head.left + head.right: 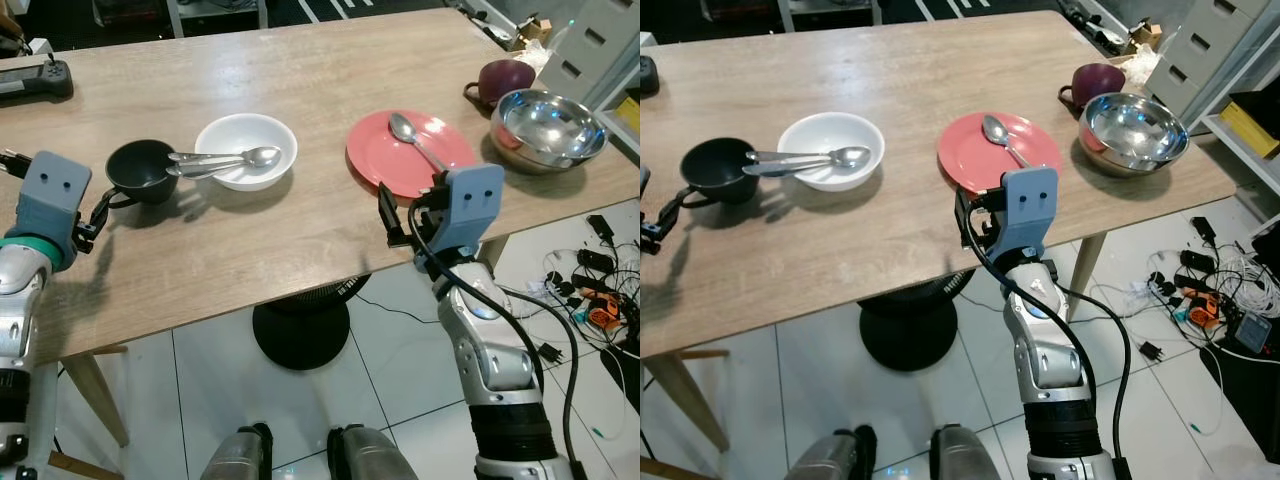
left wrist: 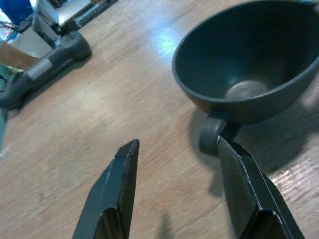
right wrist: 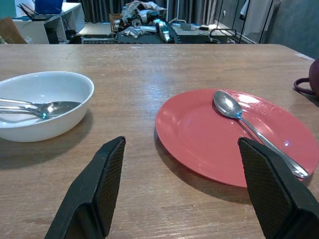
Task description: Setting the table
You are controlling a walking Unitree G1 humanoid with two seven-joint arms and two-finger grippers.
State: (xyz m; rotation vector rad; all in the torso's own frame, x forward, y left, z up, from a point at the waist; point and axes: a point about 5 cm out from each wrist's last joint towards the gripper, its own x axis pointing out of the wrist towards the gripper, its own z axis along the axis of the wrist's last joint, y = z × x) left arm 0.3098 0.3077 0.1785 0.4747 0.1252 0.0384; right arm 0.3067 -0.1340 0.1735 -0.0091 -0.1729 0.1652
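On the wooden table [image 1: 250, 240] a black cup [image 1: 140, 168] stands beside a white bowl [image 1: 247, 150] that holds two spoons [image 1: 225, 160]. To the right lies a red plate [image 1: 385, 160] with one spoon [image 1: 415, 137] on it. My left gripper [image 1: 97, 218] is open just short of the cup's handle [image 2: 212, 137], touching nothing. My right gripper [image 1: 408, 215] hovers open over the table's near edge, in front of the red plate [image 3: 209, 144], with nothing between its fingers.
A steel bowl [image 1: 547, 128] and a dark purple mug [image 1: 503, 80] stand at the table's right end. A black controller [image 1: 35, 78] lies at the far left. Under the table is a round black base [image 1: 300, 335]; cables [image 1: 590, 280] lie on the floor at right.
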